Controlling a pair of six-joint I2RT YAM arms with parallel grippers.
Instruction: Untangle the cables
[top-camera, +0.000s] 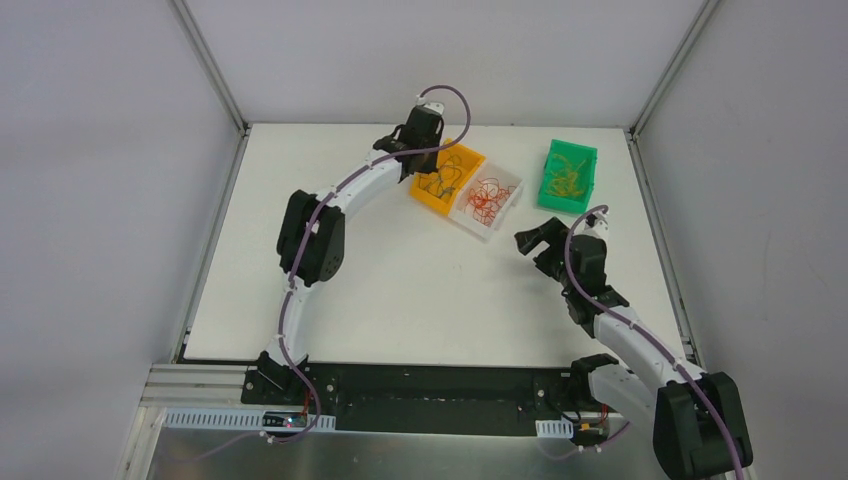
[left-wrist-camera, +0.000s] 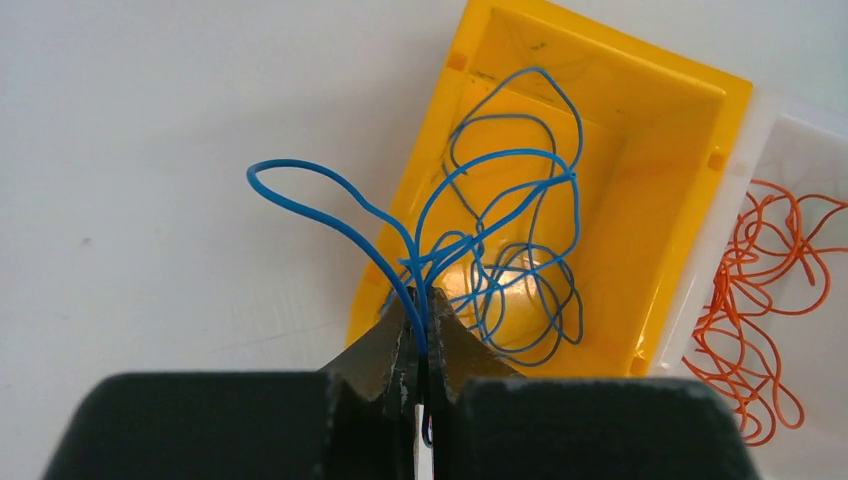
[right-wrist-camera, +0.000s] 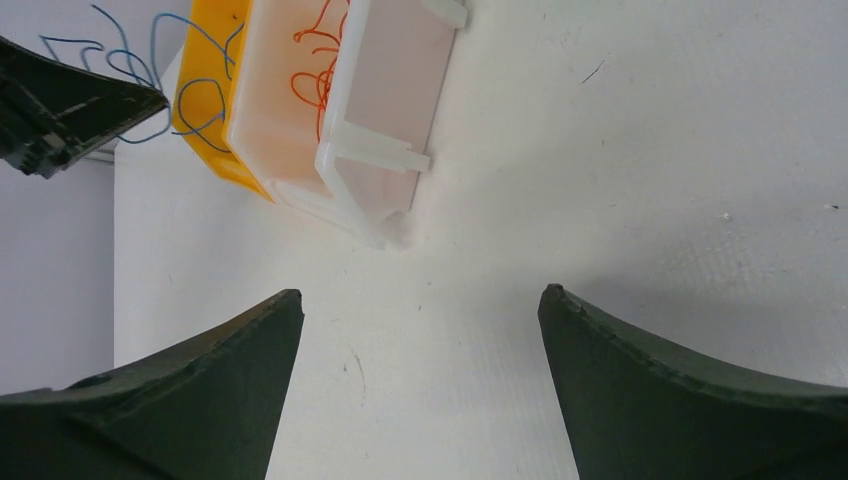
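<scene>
The cables are sorted by colour into bins at the back of the table. A loose clump of thin blue cables (left-wrist-camera: 510, 200) lies in a yellow bin (left-wrist-camera: 640, 130), with one loop hanging over its left wall. My left gripper (left-wrist-camera: 422, 292) is shut on a few blue strands above the bin's left wall. Orange cables (left-wrist-camera: 770, 290) lie curled in the white bin (left-wrist-camera: 745, 140) beside it. Yellowish cables (top-camera: 566, 180) fill a green bin (top-camera: 570, 150). My right gripper (right-wrist-camera: 420, 292) hangs wide open over bare table, short of the white bin (right-wrist-camera: 390, 80), holding nothing.
The yellow bin (top-camera: 470, 160) and white bin (top-camera: 480, 228) stand side by side at the back centre, the green bin to their right. The left arm (top-camera: 310, 235) arcs over the left half of the table. A metal frame borders the table.
</scene>
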